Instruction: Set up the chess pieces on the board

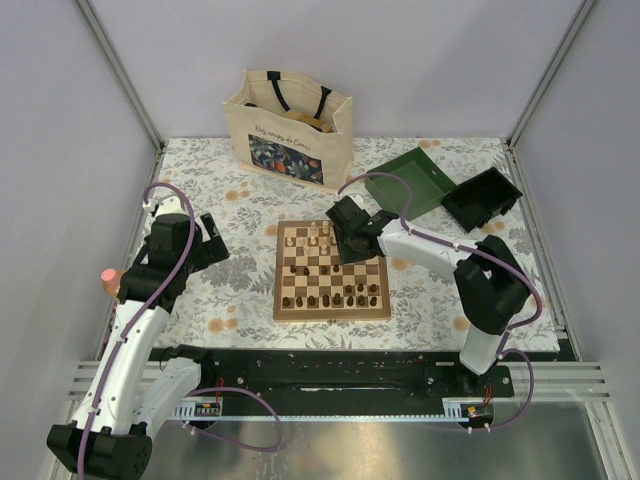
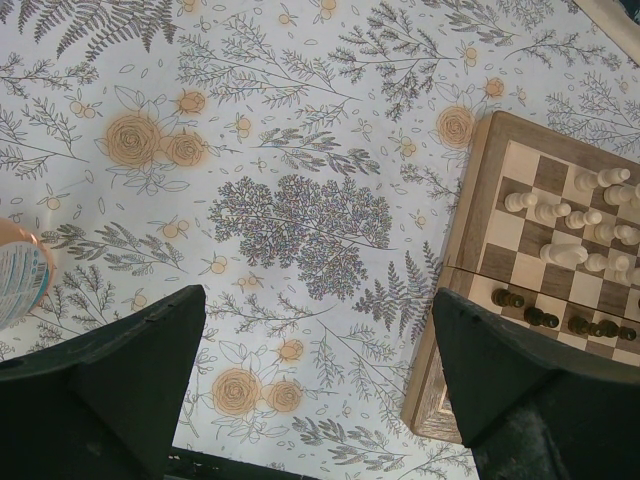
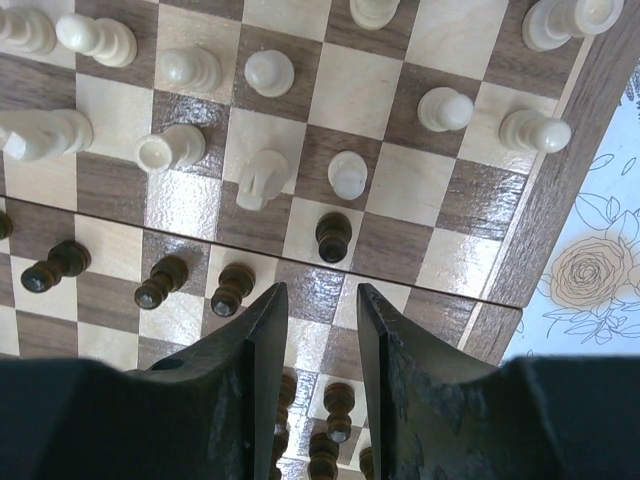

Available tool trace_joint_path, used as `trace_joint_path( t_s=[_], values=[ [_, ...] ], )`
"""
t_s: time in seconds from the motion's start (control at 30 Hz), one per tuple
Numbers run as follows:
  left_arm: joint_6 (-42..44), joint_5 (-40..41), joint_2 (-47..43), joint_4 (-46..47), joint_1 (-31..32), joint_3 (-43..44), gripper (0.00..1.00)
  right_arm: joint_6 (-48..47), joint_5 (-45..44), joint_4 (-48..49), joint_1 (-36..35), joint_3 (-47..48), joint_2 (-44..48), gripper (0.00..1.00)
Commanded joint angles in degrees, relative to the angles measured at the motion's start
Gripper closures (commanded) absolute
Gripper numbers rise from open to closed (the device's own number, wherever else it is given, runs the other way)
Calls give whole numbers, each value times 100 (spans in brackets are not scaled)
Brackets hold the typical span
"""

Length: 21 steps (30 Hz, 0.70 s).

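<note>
The board (image 1: 282, 310) lies in the middle of the floral cloth. Pale chess pieces (image 1: 318, 238) stand on its far half and dark chess pieces (image 1: 335, 296) on its near half. My right gripper (image 1: 345, 246) hovers over the board's far right part. In the right wrist view the right gripper (image 3: 322, 295) is open, with dark pieces visible through its narrow gap. A dark pawn (image 3: 333, 236) stands just beyond the tips, and pale pieces (image 3: 347, 173) stand farther on. My left gripper (image 2: 315, 310) is wide open over the cloth, left of the board (image 2: 480, 250), holding nothing.
A cream tote bag (image 1: 290, 125) stands at the back. A green box (image 1: 410, 180) and a black box (image 1: 482, 198) lie at the back right. A pink-topped object (image 1: 110, 277) sits by the left arm. White walls close in the table.
</note>
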<state>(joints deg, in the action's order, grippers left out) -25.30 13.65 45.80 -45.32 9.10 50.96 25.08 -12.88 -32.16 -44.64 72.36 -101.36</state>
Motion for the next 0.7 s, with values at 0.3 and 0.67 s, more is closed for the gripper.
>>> trace_joint_path(
  t_s=[0.3,0.67],
  values=[
    [43,-55,-54,269,-40,-33,1,-109,-21,228,202,490,-349,60],
    [51,-90,-45,269,-58,-33,1,-144,32,228,228,481,-411,68]
  ],
)
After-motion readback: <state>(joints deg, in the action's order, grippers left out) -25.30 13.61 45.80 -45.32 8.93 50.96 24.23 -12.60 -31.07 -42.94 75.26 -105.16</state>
